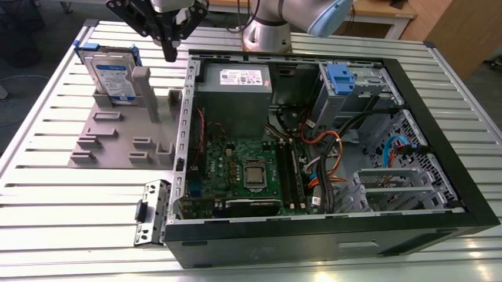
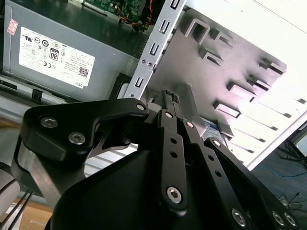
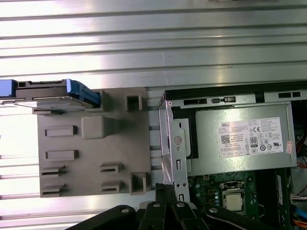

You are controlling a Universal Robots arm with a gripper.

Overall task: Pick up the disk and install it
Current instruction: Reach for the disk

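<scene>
I am holding my pincer (image 1: 169, 53) in the air above the slatted metal table (image 1: 55, 205), over the strip between the grey plastic holder (image 1: 117, 138) and the open computer case (image 1: 443, 153). My fingers are pressing together at their tips and gripping nothing. The disk (image 1: 114, 76) is standing on its edge in a slot at the far end of the holder, with its blue bracket framing it and its white-and-blue label facing the exterior camera. It is sitting to the exterior view's left of my pincer, near it but not touching it. In the first wrist view the disk (image 3: 48, 93) is showing edge-on at the holder's corner. Inside the case, the grey metal box (image 1: 235, 97) with a white sticker is occupying the corner closest to my pincer, beside the green circuit board (image 1: 235, 167).
</scene>
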